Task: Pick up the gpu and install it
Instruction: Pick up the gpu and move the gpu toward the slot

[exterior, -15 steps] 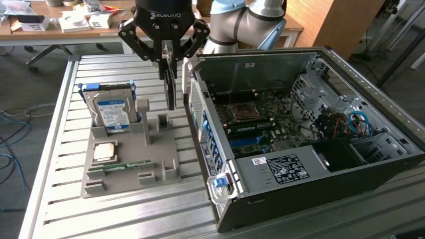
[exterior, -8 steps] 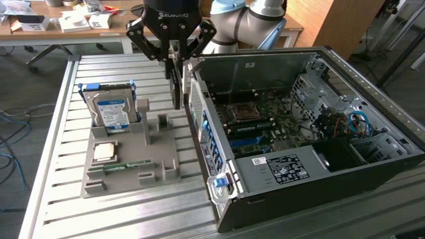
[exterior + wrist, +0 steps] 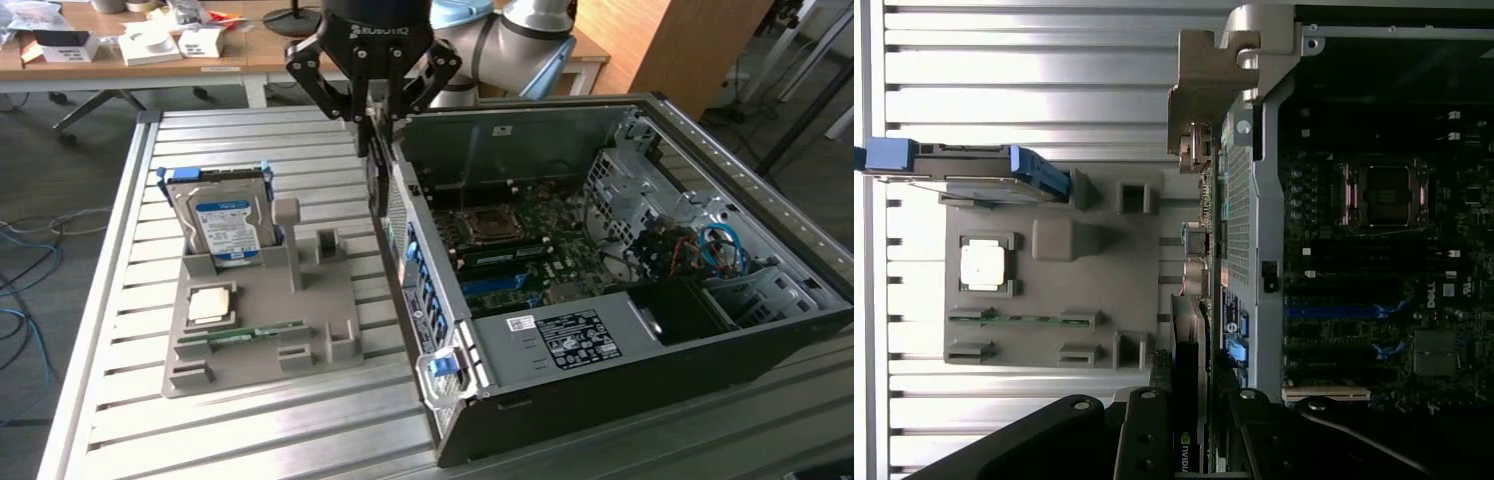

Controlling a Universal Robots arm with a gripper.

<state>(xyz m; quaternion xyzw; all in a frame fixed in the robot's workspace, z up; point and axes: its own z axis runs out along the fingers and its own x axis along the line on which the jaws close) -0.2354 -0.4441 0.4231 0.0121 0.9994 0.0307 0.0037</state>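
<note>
My gripper hangs over the rear wall of the open computer case, shut on the gpu. The card is held on edge, so it shows as a thin dark strip below the fingers. In the wrist view the gpu runs out from between the black fingers, and its silver end bracket is at the far end. It lies along the case's rear wall, just outside the motherboard. The card's fan side is hidden.
A grey holder tray lies on the slatted metal table beside the case. It carries a blue-labelled hard drive, a square chip and a narrow green memory stick. A desk with boxes stands behind.
</note>
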